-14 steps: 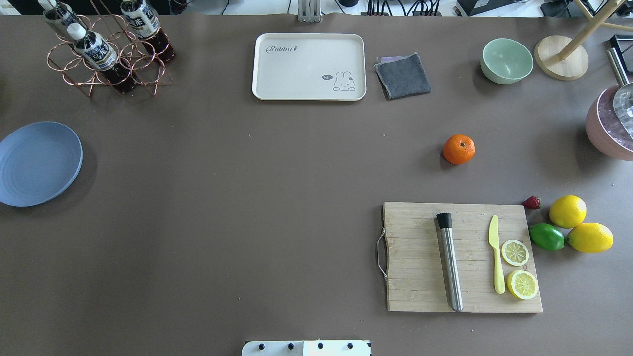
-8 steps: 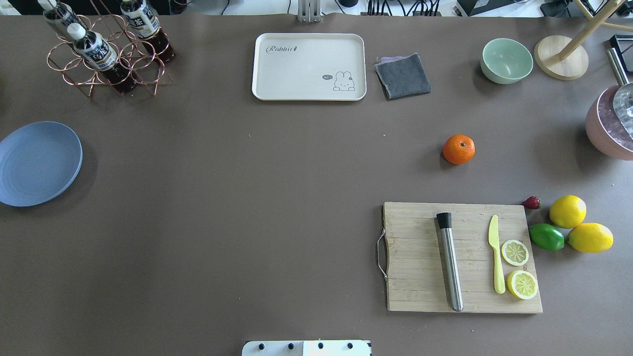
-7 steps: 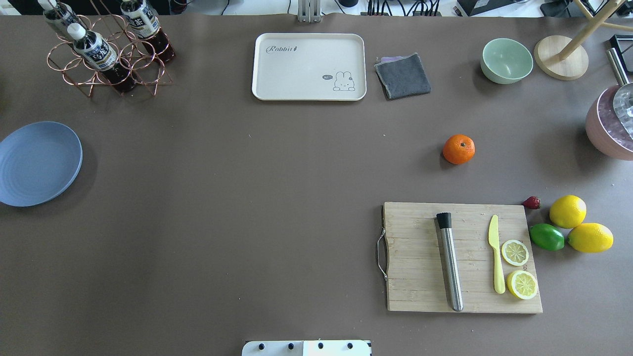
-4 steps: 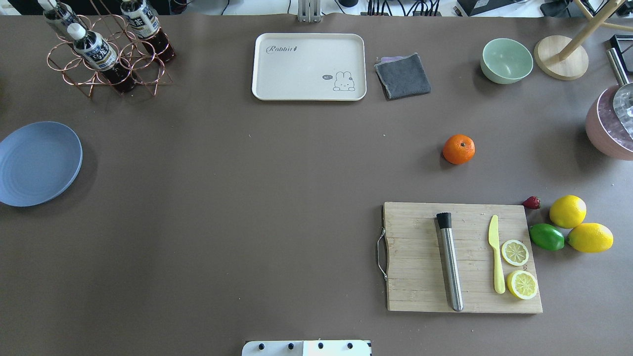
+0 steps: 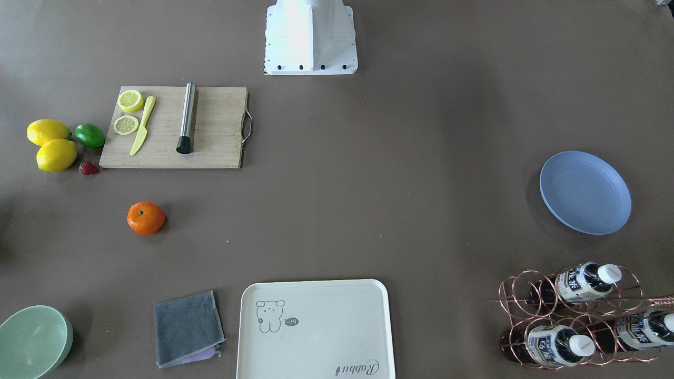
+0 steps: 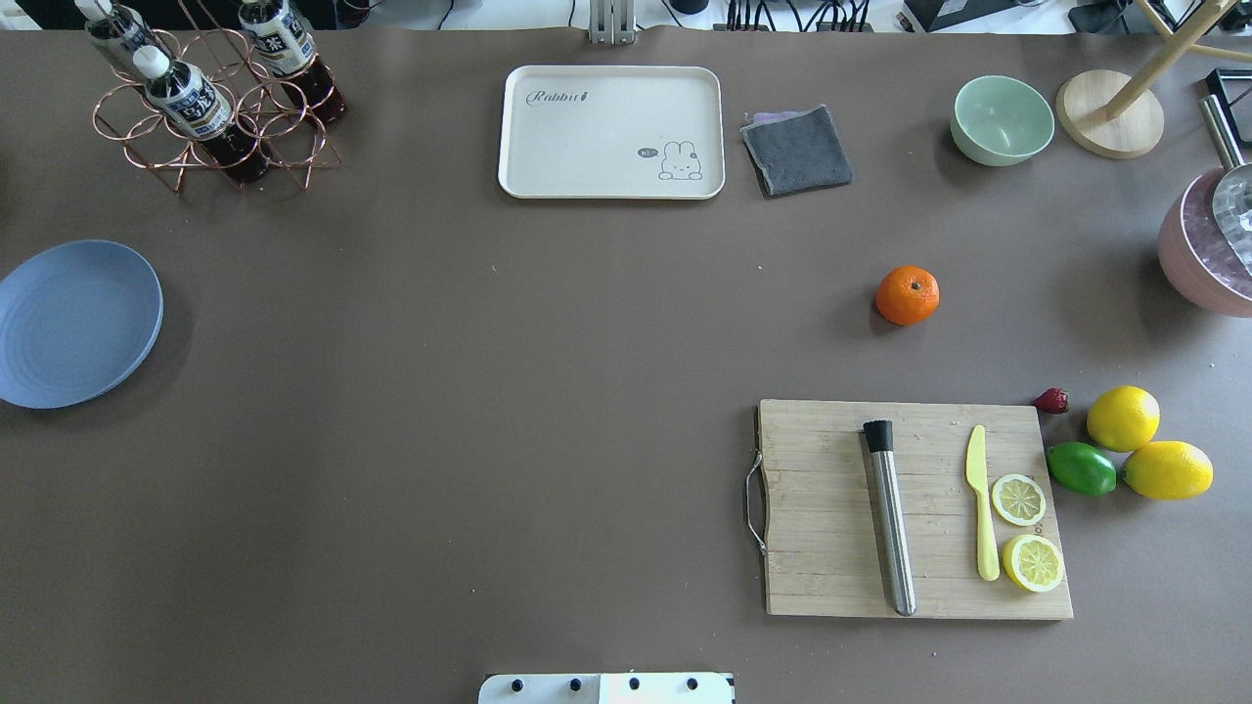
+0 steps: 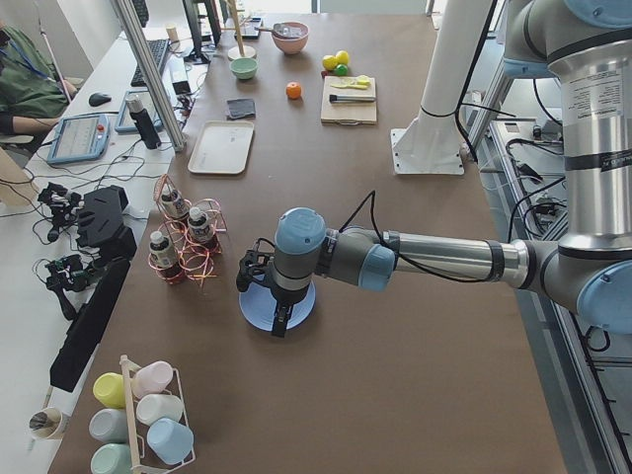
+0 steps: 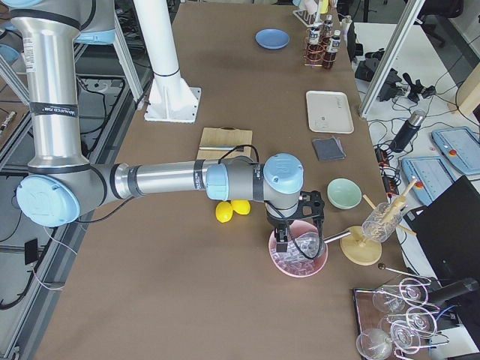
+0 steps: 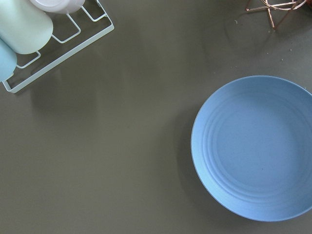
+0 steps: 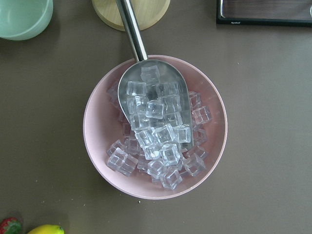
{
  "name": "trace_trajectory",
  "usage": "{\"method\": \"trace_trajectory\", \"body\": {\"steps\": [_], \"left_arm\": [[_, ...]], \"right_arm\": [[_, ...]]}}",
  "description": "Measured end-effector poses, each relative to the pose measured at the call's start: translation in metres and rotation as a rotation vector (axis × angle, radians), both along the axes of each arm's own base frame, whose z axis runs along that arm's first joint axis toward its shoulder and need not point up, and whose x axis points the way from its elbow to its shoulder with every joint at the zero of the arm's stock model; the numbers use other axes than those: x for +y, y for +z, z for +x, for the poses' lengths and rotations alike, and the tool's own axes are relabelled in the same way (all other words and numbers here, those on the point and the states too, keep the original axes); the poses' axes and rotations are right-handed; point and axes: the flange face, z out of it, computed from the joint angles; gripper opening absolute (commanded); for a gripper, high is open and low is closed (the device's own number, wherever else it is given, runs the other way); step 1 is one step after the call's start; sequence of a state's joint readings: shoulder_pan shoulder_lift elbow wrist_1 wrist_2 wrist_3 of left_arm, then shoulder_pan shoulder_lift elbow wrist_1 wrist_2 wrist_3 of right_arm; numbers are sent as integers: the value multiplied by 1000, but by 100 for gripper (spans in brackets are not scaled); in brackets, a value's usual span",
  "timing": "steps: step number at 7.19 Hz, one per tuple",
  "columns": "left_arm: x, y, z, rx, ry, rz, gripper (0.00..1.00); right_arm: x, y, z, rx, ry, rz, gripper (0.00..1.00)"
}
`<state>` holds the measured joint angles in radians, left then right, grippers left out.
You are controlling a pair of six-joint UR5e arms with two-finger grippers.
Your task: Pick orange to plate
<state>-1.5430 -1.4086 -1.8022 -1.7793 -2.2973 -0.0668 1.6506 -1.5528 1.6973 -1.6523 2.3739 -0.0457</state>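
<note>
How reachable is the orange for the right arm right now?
Probably yes. The orange sits alone on the table, apart from the cutting board, nothing above it; the right gripper hangs over the ice bowl on that same side.

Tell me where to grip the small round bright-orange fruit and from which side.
Grip the small round bright-orange fruit across its widest middle, coming straight down from above. It sits alone on the brown table, stem dimple up, apart from the wooden cutting board, so there is likely room either side.
</note>
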Motion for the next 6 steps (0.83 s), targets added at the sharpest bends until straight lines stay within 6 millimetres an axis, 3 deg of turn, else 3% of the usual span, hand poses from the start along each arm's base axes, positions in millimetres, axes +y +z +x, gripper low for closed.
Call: {"method": "trace_trajectory", "body": {"steps": [4,6], "left_arm": [[-23,11,6,5,11,-28,98],[-31,2,6,12,8,-13,98]], "right_arm": [[-2,-3,0,1,0,5,100],[-3,-8,-1,-3,18,-3,100]]}}
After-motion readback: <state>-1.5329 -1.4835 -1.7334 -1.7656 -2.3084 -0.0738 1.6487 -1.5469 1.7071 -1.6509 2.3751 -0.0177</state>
